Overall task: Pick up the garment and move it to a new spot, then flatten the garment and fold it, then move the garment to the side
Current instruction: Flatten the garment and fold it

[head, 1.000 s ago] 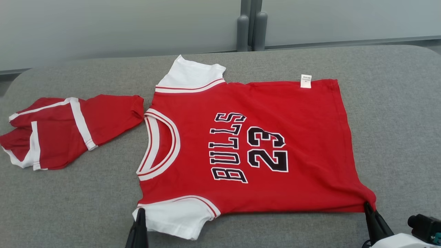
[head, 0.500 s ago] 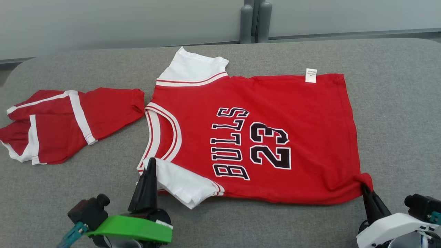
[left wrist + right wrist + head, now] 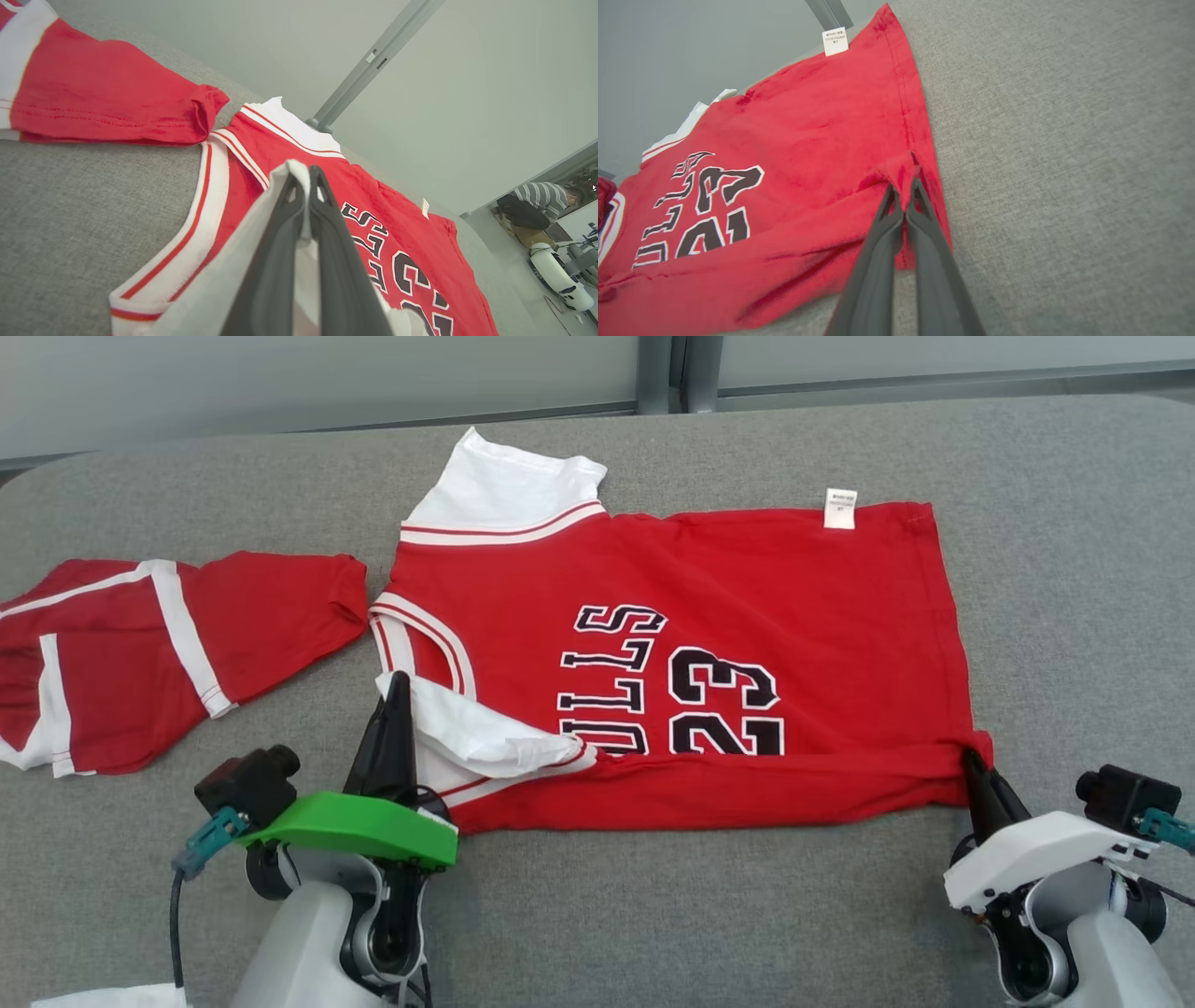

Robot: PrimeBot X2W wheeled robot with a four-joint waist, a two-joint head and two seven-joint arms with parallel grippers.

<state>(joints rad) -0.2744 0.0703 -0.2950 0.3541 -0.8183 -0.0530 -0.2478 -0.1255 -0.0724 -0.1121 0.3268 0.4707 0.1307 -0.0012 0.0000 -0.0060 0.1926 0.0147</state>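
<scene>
The red Bulls jersey (image 3: pixel 709 644) lies spread on the grey desk (image 3: pixel 653 915) with its near edge lifted and turned over toward the far side. The left jaws are clenched on the white near sleeve (image 3: pixel 467 728) and the right jaws on the near hem corner (image 3: pixel 982 742). Such thin pinches could slip if the arms travel unevenly, leaving a skewed, bunched fold, and any leftward drift could drag the collar (image 3: pixel 411 616) into the red shorts (image 3: pixel 140 644) just beside it.
</scene>
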